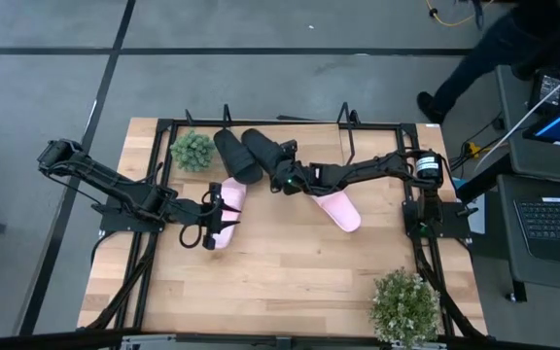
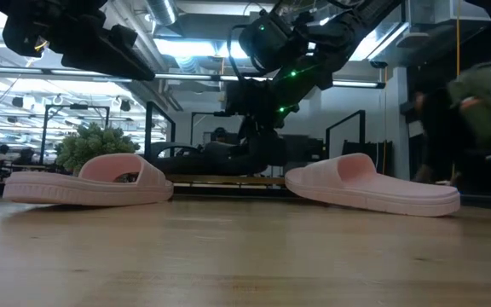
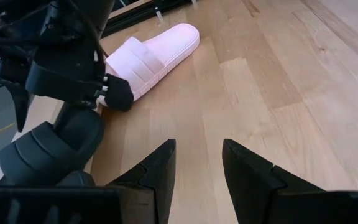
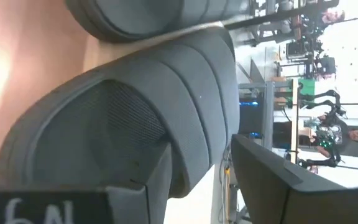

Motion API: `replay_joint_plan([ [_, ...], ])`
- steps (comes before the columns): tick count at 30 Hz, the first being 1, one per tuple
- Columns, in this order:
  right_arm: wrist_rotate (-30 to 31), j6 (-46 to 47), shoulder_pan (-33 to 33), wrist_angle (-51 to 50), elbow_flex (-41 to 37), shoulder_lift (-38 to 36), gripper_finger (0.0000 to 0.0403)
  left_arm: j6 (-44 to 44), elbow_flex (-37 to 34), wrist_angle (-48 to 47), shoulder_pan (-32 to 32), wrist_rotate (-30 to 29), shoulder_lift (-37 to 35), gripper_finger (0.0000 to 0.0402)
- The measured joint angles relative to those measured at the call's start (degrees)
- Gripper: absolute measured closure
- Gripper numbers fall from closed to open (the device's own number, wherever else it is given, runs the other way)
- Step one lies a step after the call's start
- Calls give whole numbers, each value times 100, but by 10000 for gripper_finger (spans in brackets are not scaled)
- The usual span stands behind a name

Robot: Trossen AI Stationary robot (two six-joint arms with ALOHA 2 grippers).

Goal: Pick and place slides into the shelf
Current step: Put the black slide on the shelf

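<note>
right gripper fingers spread, one inside a black slide at the shelf | advice: lift clear without dragging it | left gripper released, over pink slide | other pink slide on table

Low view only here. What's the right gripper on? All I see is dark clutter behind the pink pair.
Observer: The right gripper straddles the strap of a black slide, jaws open.
Operator: And the second black one?
Observer: The other black slide lies right beside it, on the side toward the small plant.
Operator: Left gripper holding anything?
Observer: No. The left gripper is open and empty, with bare table between its fingers, by the left pink slide.
</note>
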Motion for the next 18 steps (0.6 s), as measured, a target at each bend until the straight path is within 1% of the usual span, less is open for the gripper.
replay_joint_plan([
  [6,3,1,13,-1,0,0,238,0,0,-4,0,1,0,278],
  [10,381,-46,15,1,0,0,238,0,0,-7,0,2,0,278],
  [12,477,-40,13,-3,0,0,238,0,0,-7,0,1,0,278],
  [16,465,-12,55,-4,0,0,238,0,0,-7,0,0,0,278],
  [18,320,10,74,-6,0,0,238,0,0,-7,0,2,0,278],
])
